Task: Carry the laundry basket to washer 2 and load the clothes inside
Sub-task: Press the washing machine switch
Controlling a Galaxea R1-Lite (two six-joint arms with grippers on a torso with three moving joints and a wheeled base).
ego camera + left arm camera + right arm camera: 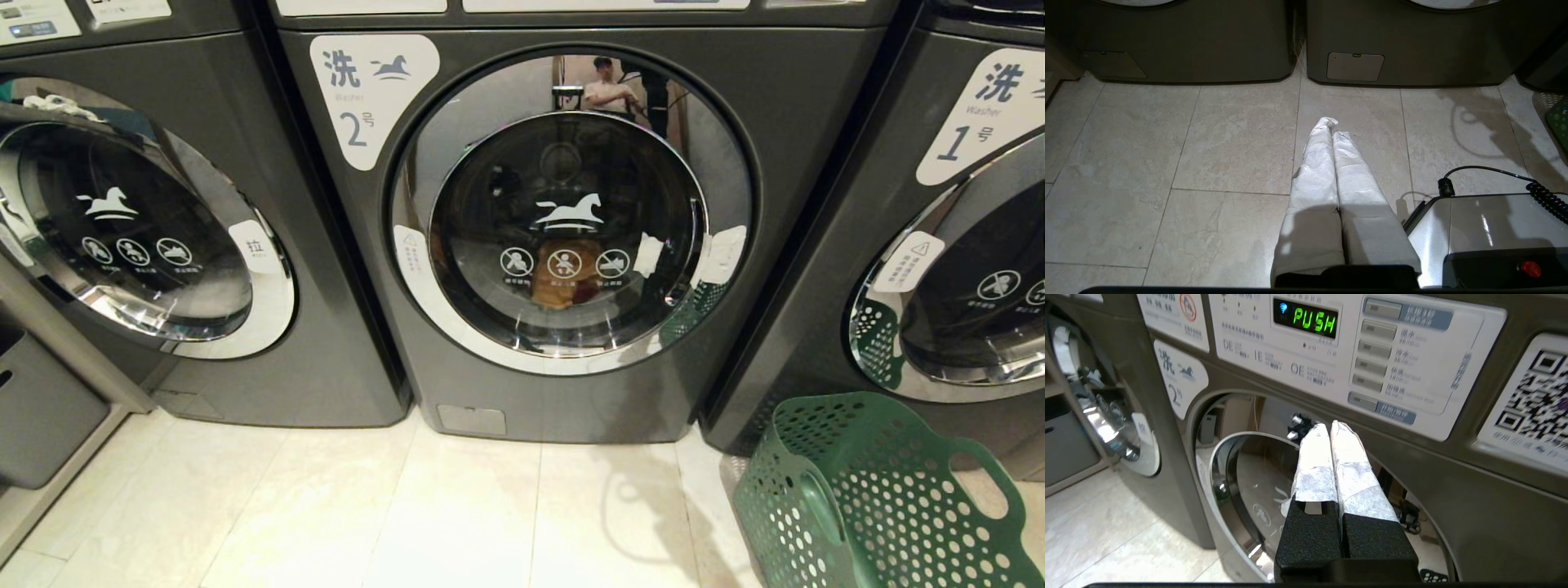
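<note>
Standing on the tiled floor beside dark grey, still-shut washer 2 [571,220], the dark green perforated plastic laundry basket [873,498] looks stiff and light (grip its cut-out handles); right claw [1331,430] and left claw [1333,126] are pressed together, empty.

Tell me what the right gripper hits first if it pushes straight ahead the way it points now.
Probably the top of washer 2's door, near its chrome ring. The right gripper, fingers shut, aims just under the control panel; depth is hard to judge, so the panel's lower edge is possible.
</note>
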